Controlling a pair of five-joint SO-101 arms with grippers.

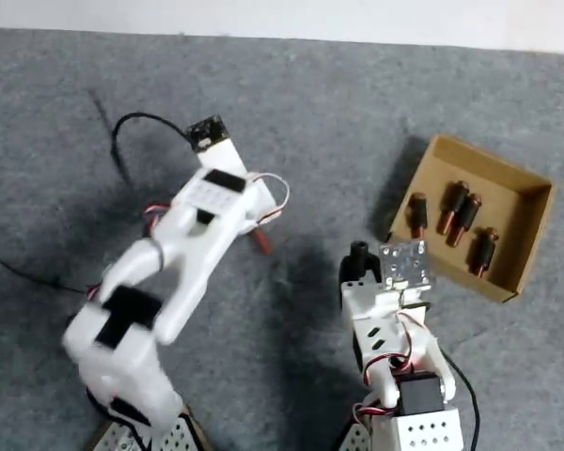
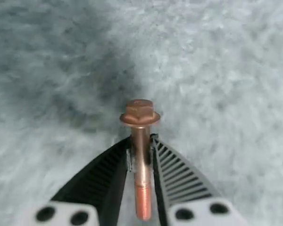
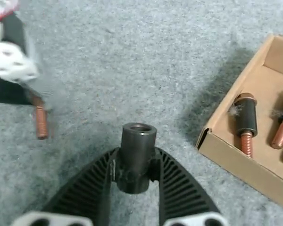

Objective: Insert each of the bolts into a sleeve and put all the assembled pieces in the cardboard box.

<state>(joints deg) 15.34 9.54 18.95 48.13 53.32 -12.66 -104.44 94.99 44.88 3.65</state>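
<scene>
My left gripper point(image 2: 141, 146) is shut on a copper bolt point(image 2: 141, 155), holding it by the shank with the hex head sticking out past the fingertips. In the high view that bolt's threaded end point(image 1: 262, 241) pokes out below the left arm, above the grey carpet. My right gripper point(image 3: 136, 162) is shut on a black sleeve point(image 3: 136, 155), held upright with its open bore facing up; the sleeve point(image 1: 359, 254) stands left of the cardboard box point(image 1: 526, 240). The left arm's bolt point(image 3: 39, 121) hangs a short way off from the sleeve.
The cardboard box point(image 3: 236, 155) lies at the right and holds several assembled bolt-and-sleeve pieces point(image 1: 464, 214). A black cable point(image 1: 122, 141) loops over the carpet at the far left. Grey carpet covers the table.
</scene>
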